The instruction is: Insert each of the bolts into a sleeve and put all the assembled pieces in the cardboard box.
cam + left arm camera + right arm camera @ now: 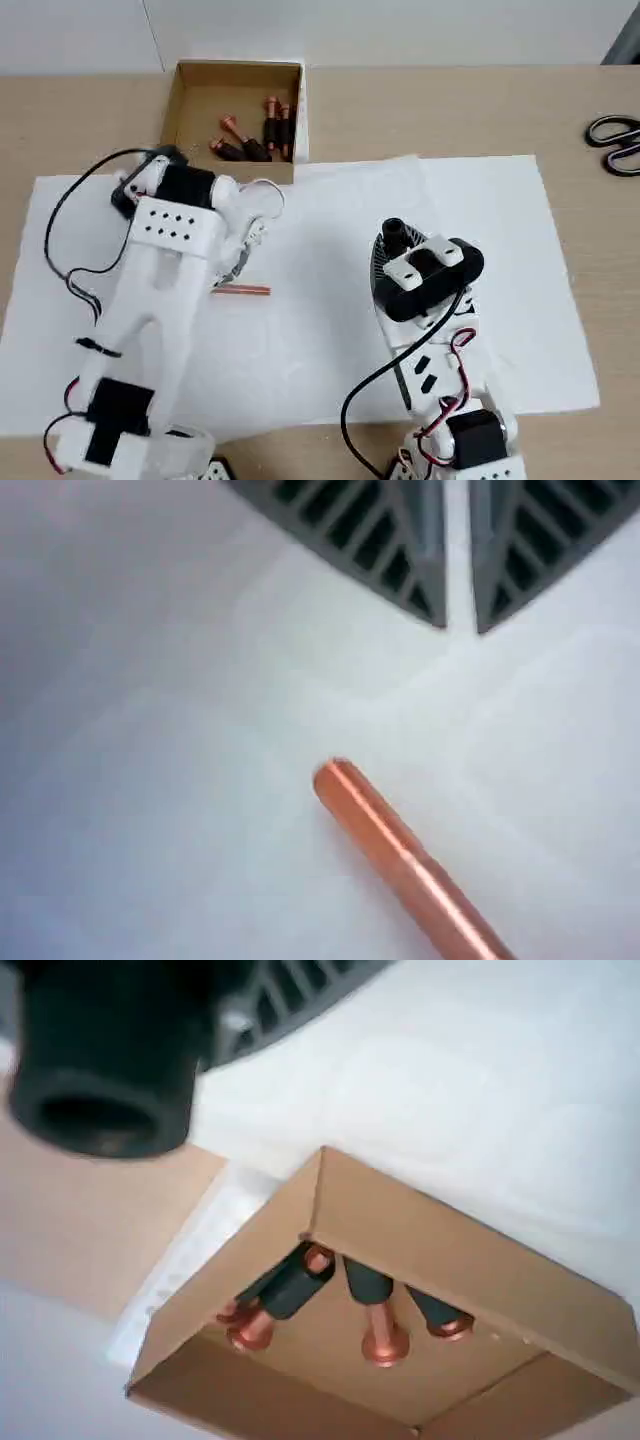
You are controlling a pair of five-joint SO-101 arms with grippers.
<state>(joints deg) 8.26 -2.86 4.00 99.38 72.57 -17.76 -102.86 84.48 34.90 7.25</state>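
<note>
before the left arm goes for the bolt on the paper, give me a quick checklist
1. Bolt free to grab: ok, it lies flat on the paper with nothing touching it.
2. Left hand lined up on the bolt: not ok, the bolt lies off to the side of the fingertips, not between them.
3. Left hand open enough: not ok, there is only a narrow gap between the fingers.
4. Sleeve held in the right hand: ok.
5. Sleeve bore empty: ok, the open end looks dark and hollow.
6. Room in the box: ok, much of the floor is bare.
</note>
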